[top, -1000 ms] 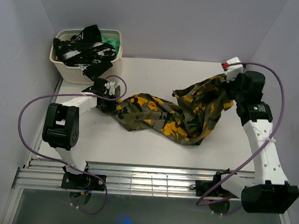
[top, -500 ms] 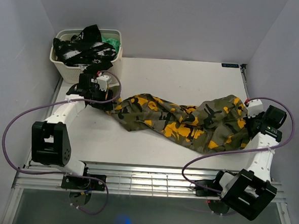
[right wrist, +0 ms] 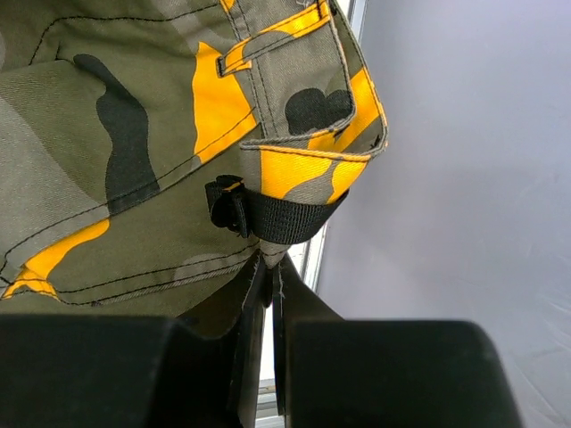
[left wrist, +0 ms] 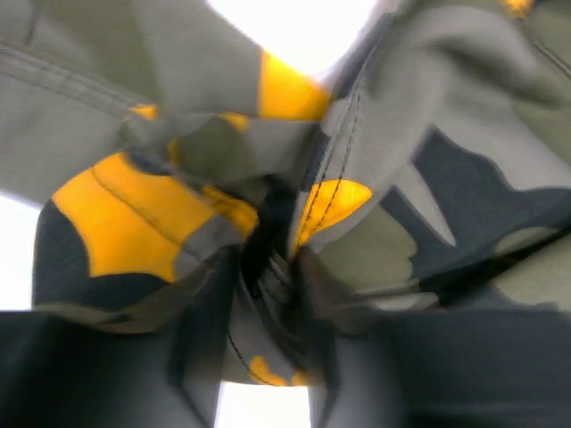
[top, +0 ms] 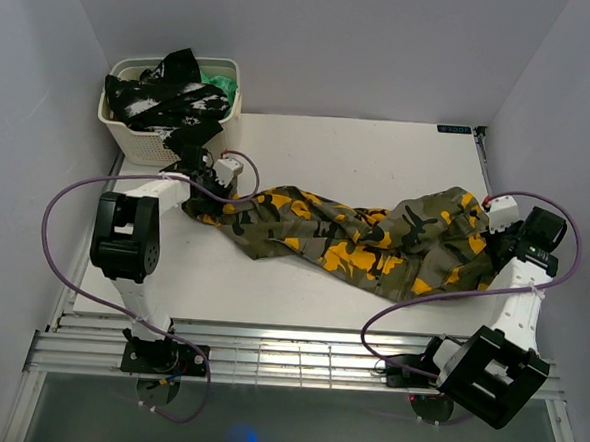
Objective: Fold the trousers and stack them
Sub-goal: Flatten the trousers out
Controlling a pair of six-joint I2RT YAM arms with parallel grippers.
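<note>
Trousers [top: 354,235] across table [top: 329,148], ends in jaws — heaped basket [top: 149,147] near left arm [top: 162,188]

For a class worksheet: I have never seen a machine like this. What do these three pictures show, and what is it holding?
Two robot arms are bolted at the table's near edge. The wide picture looks down from above and behind them; the other two come from a camera on each wrist. Camouflage trousers lie stretched across the table. The left pincer is closing on one end, the right pincer grips the other; the right close-up shows cloth pinched between the fingers. A basket of other clothes stands at the far left corner.
</note>
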